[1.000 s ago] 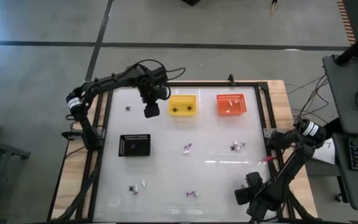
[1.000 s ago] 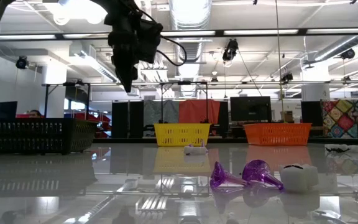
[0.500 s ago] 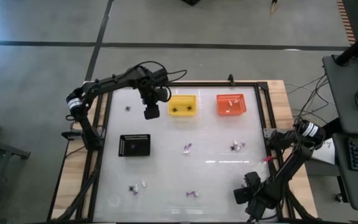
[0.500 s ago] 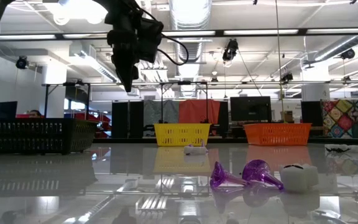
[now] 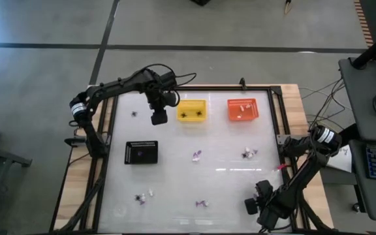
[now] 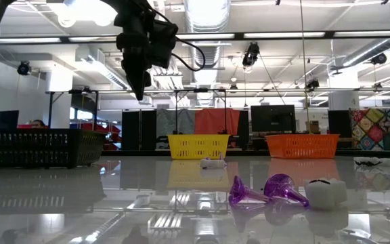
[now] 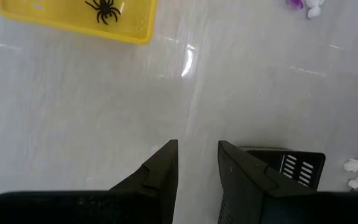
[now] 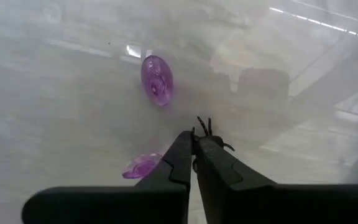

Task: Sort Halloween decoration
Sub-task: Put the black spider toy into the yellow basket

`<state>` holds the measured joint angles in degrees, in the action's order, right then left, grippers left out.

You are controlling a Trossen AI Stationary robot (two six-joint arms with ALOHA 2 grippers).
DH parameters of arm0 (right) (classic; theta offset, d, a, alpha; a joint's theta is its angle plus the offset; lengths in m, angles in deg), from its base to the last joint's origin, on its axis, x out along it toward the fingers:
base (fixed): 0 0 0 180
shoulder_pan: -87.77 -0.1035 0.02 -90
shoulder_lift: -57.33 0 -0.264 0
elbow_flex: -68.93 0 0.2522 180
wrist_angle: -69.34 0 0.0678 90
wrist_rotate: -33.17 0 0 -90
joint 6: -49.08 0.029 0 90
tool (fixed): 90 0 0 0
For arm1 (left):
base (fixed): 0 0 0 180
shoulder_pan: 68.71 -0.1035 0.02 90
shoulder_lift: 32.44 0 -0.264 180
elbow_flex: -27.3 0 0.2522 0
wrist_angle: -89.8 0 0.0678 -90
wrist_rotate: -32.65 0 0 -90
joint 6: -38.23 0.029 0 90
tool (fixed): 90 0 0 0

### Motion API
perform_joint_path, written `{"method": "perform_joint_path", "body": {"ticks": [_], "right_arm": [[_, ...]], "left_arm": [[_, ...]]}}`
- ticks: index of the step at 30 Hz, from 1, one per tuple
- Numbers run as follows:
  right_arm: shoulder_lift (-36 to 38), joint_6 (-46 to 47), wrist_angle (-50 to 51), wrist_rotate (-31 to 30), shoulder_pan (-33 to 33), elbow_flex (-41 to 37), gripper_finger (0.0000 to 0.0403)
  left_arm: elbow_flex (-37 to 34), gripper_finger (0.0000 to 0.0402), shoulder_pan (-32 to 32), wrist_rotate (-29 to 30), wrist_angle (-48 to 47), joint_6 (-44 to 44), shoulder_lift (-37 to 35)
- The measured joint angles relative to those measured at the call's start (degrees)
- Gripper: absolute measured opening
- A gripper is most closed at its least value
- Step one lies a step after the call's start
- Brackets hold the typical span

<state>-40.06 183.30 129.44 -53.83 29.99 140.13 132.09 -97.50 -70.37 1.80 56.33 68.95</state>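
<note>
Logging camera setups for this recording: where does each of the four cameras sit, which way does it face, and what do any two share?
High view: overhead, straight down on the white table; both arms show.
Low view: table height, level across; left arm's left gripper hangs above.
Left wrist view: down past open fingers at the yellow plastic basket holding a black spider.
Right wrist view: right gripper shut on a small black spider trinket.
Shared: yellow basket shows in the high, low and left wrist views.

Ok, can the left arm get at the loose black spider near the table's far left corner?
Probably yes. The left claw hangs open above the table right beside the black spider, with only bare tabletop between them. The yellow basket sits on the claw's other side, and the black tray lies clear of the path.
</note>
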Motion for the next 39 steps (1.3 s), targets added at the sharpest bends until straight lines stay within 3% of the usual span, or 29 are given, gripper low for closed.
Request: {"method": "perform_joint_path", "body": {"ticks": [7,16,28,39], "right_arm": [[3.1,-0.3,3.4,1.3,-0.2,1.3,0.0008],[7.0,-0.8,10.4,-2.9,0.0,4.9,0.0008],[6.4,0.2,7.7,-3.0,-0.1,4.7,0.0011],[5.1,1.0,6.6,-2.2,-1.3,4.1,0.0094]], "left_arm": [[0.0,0.0095,-0.1,0.0,0.0,0.0,0.0],[0.0,0.0095,-0.1,0.0,0.1,0.1,0.0],[0.0,0.0095,-0.1,0.0,0.1,0.6,0.0],[0.0,0.0095,-0.1,0.0,0.1,0.4,0.0]]}}
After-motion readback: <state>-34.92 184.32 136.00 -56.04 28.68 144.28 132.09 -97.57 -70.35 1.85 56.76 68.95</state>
